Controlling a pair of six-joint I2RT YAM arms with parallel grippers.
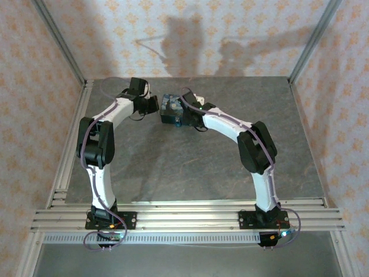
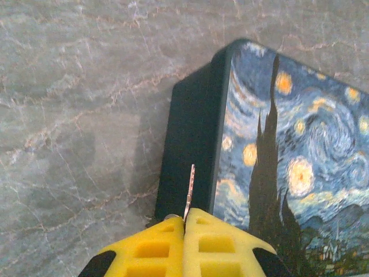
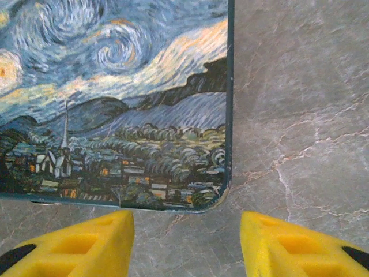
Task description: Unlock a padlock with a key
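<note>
Both arms met at the box by the worktop's far edge. My left gripper clenched the key — blade pointing straight at the box's side — and my right gripper gaped, empty.

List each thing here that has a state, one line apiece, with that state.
key: pinched between the left gripper's fingers, its free end sticking out towards the box's dark side.
left gripper: shut on the key.
right gripper: open, nothing between its fingers, just short of the box's edge.
box: lying flat on the table, printed face up, looks closed.
</note>
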